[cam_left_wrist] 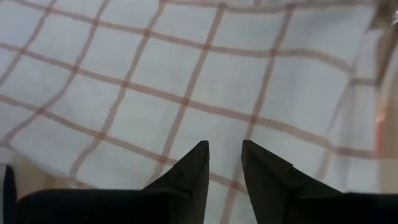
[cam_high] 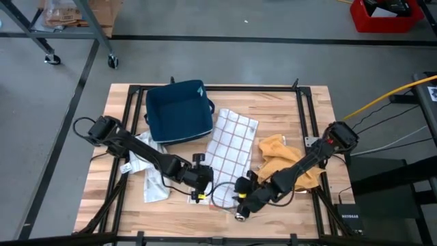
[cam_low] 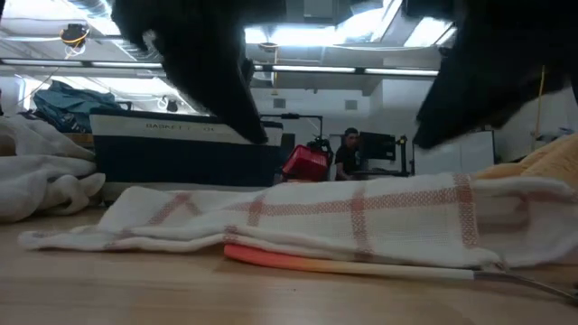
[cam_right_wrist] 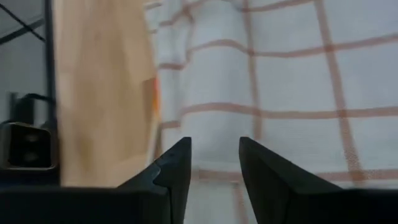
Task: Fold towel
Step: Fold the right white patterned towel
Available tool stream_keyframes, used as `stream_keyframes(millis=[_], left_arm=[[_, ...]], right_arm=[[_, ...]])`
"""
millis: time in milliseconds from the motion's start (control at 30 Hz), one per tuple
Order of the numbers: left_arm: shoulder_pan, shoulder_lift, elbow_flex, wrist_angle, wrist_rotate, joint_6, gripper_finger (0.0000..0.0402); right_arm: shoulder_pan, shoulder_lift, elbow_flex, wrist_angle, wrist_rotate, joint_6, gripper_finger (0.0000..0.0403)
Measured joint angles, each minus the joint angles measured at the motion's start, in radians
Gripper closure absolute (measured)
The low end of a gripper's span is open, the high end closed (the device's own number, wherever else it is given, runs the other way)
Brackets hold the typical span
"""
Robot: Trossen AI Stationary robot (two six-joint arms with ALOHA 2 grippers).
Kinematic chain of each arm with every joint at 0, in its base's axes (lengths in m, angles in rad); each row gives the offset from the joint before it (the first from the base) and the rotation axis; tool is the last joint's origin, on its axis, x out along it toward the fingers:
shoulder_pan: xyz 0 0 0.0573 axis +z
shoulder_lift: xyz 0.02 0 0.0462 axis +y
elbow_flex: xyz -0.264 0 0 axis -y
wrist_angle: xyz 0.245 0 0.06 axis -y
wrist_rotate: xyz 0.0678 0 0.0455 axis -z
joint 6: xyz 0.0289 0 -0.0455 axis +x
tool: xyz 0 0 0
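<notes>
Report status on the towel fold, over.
Left gripper and right gripper both open at the checked towel's near edge, nothing gripped. Towel lies partly flat. Yellow cloth and blue basket beside it.

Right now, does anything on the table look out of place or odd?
Yes. Something thin and orange lies under the checked towel's near edge, so the cloth cannot lie flat there. What it is, I cannot tell.

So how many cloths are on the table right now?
3: white red-checked towel at centre, crumpled white cloth under the left arm, yellow cloth under the right arm. More may be hidden.
</notes>
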Motion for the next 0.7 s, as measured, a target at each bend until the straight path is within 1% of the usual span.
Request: stream_keyframes(millis=[67,133,267,467,533,633,700], left_arm=[[-0.013,-0.024,0.000,-0.004,0.021,-0.002,0.0314],[-0.033,-0.049,0.000,-0.002,0.059,-0.004,0.0314],[-0.071,-0.059,0.001,-0.013,0.114,-0.048,0.0314],[-0.099,-0.059,0.001,-0.103,0.139,-0.094,0.0314],[-0.100,-0.059,0.001,-0.129,0.165,-0.094,0.0314],[-0.099,-0.059,0.001,-0.154,0.218,-0.046,0.0313],[-0.100,-0.059,0.001,-0.158,0.224,0.003,0.0309]], right_arm=[[0.017,0.000,0.043,-0.047,-0.002,0.000,0.0265],[0.034,0.000,0.068,-0.053,-0.002,-0.014,0.0265],[0.060,0.002,0.077,-0.052,-0.008,-0.021,0.0265],[0.054,0.002,0.076,-0.042,-0.083,-0.020,0.0265],[0.044,0.002,0.076,-0.046,-0.102,-0.023,0.0265],[0.029,0.002,0.076,-0.047,-0.188,-0.074,0.0265],[0.028,0.002,0.075,-0.045,-0.231,-0.112,0.0265]])
